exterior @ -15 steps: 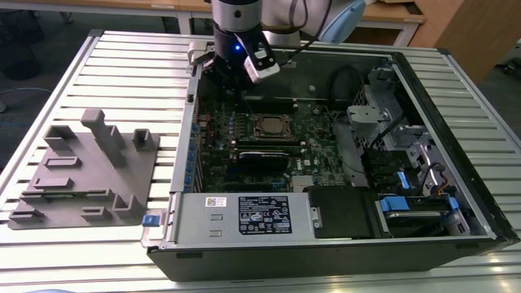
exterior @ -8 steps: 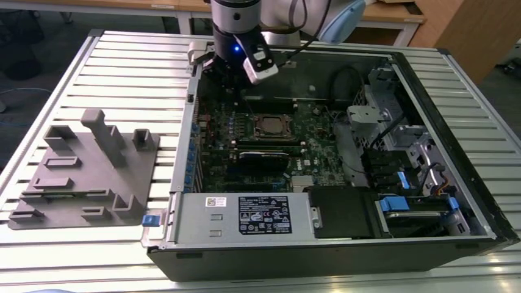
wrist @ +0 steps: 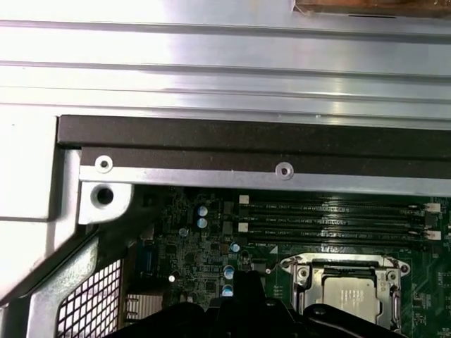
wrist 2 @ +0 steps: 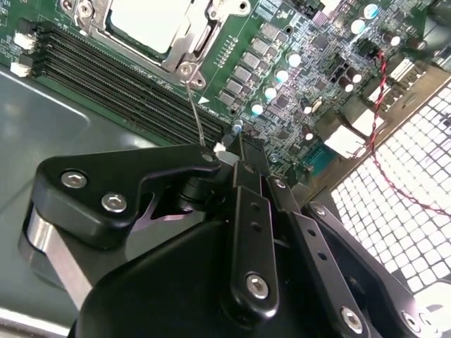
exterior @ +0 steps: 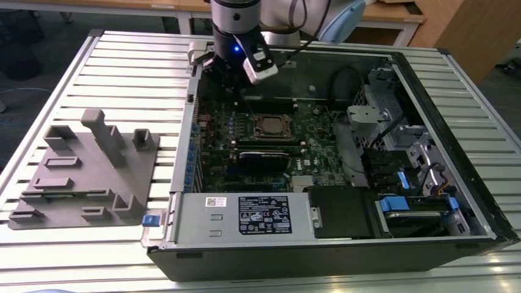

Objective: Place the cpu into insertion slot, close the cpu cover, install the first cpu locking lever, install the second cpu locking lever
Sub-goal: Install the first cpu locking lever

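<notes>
Exterior view: an open black computer case [exterior: 464, 159] lies on a ribbed aluminium table [exterior: 122, 73], with a matte grey moulded fixture [exterior: 89, 171] beside it on the exterior view's left. The arm [exterior: 236, 24] reaches down into the case over the far corner of the green circuit board [exterior: 318, 131]. The insertion slot [exterior: 273, 126] sits near the middle of that board as a small square with a bright metal rim.

In both wrist views the cpu [wrist: 350, 292] lies flat inside the slot, its dull silver-grey top showing through the window of the cpu cover [wrist: 391, 278]. The cover is a thin stamped metal frame lying down over the chip.

Long, narrow black memory slots [wrist: 331, 215] run alongside the socket.

In the second wrist view a thin, bare wire locking lever [wrist 2: 196, 109] rises from a screw at the cover's corner towards the gripper [wrist 2: 236, 144]. The gripper's black, bolted link fingers are drawn together, and their tips sit at the lever's free end. Whether they actually pinch it cannot be told. A perforated steel panel [wrist 2: 402, 211] and a twisted red-and-black wire [wrist 2: 380, 105] lie beyond.
</notes>
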Robot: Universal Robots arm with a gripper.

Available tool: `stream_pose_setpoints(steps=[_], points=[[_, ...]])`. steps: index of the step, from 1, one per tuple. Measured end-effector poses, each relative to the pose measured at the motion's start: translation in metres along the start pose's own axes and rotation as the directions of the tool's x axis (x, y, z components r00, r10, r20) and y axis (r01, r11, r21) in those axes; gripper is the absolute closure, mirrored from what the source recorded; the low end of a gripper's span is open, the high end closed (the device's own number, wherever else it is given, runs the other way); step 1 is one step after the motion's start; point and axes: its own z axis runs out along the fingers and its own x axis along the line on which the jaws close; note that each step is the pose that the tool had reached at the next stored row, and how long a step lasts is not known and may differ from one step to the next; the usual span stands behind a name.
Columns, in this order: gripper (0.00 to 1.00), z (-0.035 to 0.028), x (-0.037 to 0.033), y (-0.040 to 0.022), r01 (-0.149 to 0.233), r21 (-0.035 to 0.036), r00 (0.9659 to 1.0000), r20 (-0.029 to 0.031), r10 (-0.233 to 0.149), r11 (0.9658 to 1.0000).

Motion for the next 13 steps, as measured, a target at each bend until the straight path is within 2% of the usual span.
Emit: stream_pose_setpoints(steps=[2, 5, 13], points=[[0.89, 0.0002, 0.0002, 0.0011, 0.000, -0.0012, 1.0000, 0.0000, 0.000, 1.0000], [0.89, 0.0005, 0.0004, 0.0019, 0.000, -0.0118, 1.0000, 0.0002, 0.000, 0.9999], [0.89, 0.0010, -0.0009, 0.0042, 0.000, -0.0127, 1.0000, 0.0002, 0.000, 0.9999]])
